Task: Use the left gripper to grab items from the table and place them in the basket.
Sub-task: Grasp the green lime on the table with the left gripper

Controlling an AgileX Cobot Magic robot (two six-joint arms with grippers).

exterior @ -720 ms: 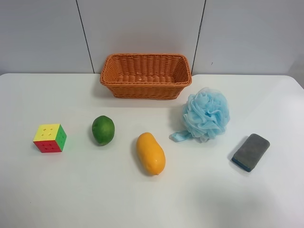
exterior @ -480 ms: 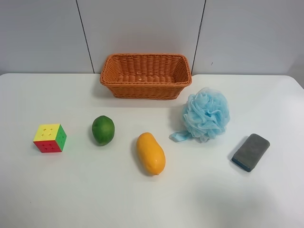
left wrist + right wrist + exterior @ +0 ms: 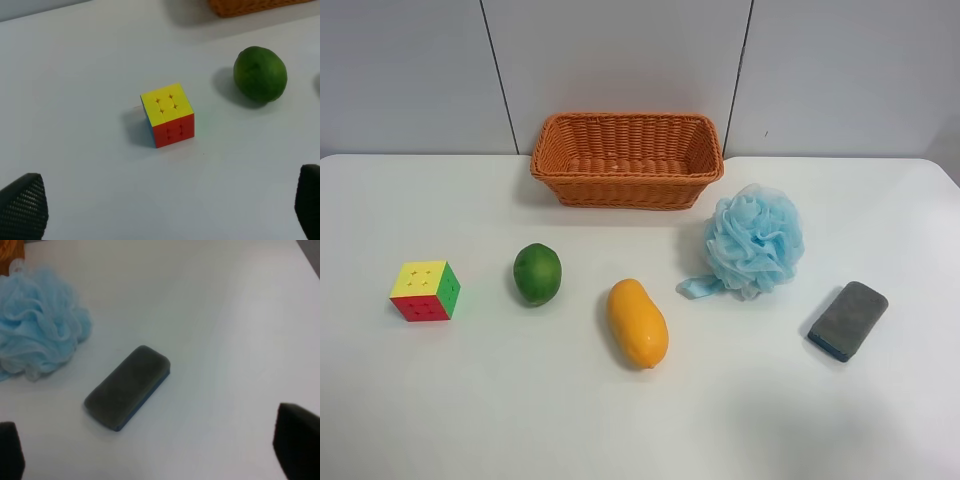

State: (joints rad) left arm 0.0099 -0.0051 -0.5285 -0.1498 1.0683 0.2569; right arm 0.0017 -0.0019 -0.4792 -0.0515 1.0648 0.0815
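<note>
Grabbing the puzzle cube (image 3: pixel 167 116) could go wrong if the left gripper (image 3: pixel 164 207) comes down crooked. The cube sits turned a bit, so the fingers (image 3: pixel 22 205) may catch its corners and not its flat sides. Then it might twist or pop out. The round green fruit (image 3: pixel 260 74) is near the cube, on its right. A bump could make it roll away across the table (image 3: pixel 470 420). The basket (image 3: pixel 626 190) is at the far side, so a loose hold could drop a thing on the way.

The left gripper's fingers are wide apart and hold nothing. The cube lies on the table out past the fingertips, about in line with the middle of the gap between them, and it does not touch them. In the high view the cube is at the left, then come the fruit, the mango (image 3: pixel 638 323), the blue bath pouf (image 3: pixel 755 240) and the grey sponge (image 3: pixel 848 320) at the right. All are out on the table and none is in the basket. The right gripper (image 3: pixel 152 450) is spread apart and empty too, with the sponge lying ahead of it.
</note>
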